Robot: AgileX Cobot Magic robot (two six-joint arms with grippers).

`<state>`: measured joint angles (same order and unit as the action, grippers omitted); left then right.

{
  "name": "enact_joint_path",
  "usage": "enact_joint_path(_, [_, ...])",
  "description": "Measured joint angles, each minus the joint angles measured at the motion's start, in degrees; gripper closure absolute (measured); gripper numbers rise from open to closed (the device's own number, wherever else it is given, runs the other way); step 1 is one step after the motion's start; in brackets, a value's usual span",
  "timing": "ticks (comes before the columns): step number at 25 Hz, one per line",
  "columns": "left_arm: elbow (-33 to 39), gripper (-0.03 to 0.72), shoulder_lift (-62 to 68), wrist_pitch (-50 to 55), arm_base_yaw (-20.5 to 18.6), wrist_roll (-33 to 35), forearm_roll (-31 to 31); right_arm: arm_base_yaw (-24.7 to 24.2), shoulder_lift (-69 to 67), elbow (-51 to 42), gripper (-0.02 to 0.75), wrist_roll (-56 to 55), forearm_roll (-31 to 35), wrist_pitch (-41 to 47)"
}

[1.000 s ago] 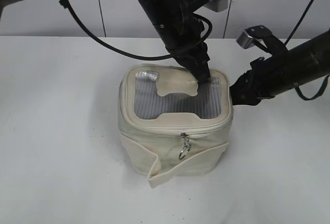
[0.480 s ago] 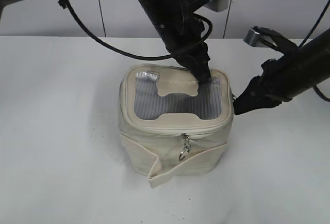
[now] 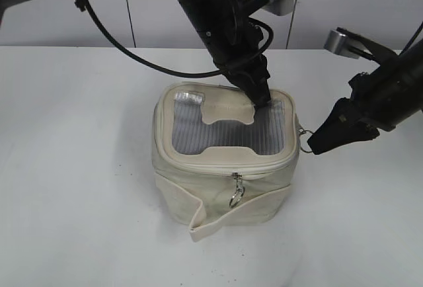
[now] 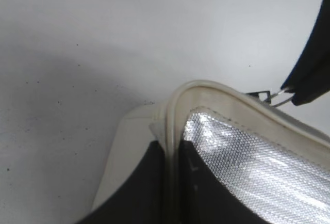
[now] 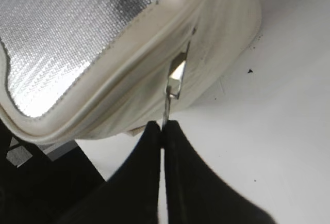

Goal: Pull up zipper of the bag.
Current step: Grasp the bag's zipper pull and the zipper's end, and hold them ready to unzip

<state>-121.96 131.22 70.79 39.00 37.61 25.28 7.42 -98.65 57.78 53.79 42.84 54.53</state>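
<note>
While my left gripper point(image 3: 262, 96) clamps the back rim of the boxy cream-white soft bag point(image 3: 225, 161) mid-table, my right gripper point(image 5: 161, 130) pinches a silver zipper pull point(image 5: 174, 82) at its side; I fear that thin metal slipping free.

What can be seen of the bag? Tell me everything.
The bag is a small boxy soft case of cream fabric with rounded corners, standing upright on the white table. Its top is a grey mesh panel with a cream H-shaped patch. A cream zipper rims the top; one silver pull with a ring hangs at the front. A loose cream band wraps its side. The left gripper presses on the top's far edge; the right gripper pinches a second metal pull at the bag's right side.
</note>
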Motion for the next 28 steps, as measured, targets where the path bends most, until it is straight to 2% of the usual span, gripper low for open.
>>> enact_joint_path(8, [0.0,0.644,0.0,0.0,0.0,0.0,0.0,3.1,0.4,0.1,0.733,-4.9,-4.0,4.6])
enact_joint_path(19, [0.0,0.645,0.0,0.2,0.0,-1.1,-0.1,7.4,8.9,-4.0,0.733,-9.9,-6.4,8.0])
enact_joint_path(24, [0.0,0.645,0.0,0.2,0.0,-1.1,-0.1,15.2,10.5,-4.4,0.733,-11.6,-6.4,7.4])
enact_joint_path(28, [0.0,0.645,0.0,0.3,0.0,-1.3,-0.1,23.4,10.5,-4.3,0.733,-12.1,-4.4,1.3])
